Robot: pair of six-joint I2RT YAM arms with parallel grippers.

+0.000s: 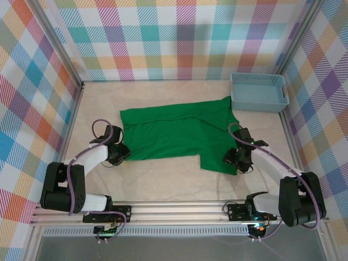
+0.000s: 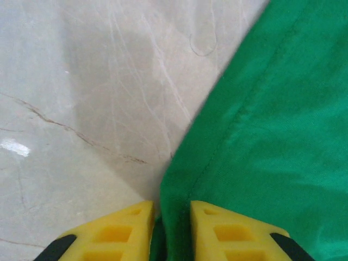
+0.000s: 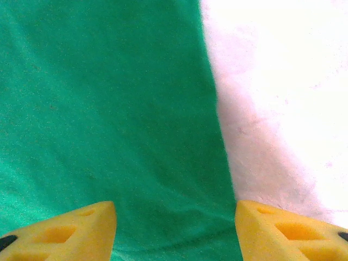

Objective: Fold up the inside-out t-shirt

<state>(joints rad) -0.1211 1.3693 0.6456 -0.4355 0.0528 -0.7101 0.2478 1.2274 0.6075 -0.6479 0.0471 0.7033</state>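
The left fingers (image 2: 124, 231) stood nearly closed, pinching a narrow fold of the t-shirt (image 2: 272, 136) at its stitched edge, with bare marbled worktop (image 2: 81, 109) off at their 10 o'clock. The right fingers (image 3: 65, 231) were spread wide and gripped nothing. Flat green cloth lay beneath the gap, and the garment's edge ran toward 12 o'clock just inside the right-hand finger. In the top view, the left fingers (image 1: 117, 153) sat at the shirt's near-left corner and the right fingers (image 1: 239, 157) at its near-right. The t-shirt (image 1: 174, 130) therefore lay between both arms, about equally near each, with its long axis running from 9 to 3 o'clock. It was plain bright green and spread mostly flat, one part reaching to 1 o'clock toward the light blue basket (image 1: 259, 91), another dropping toward 5 o'clock.
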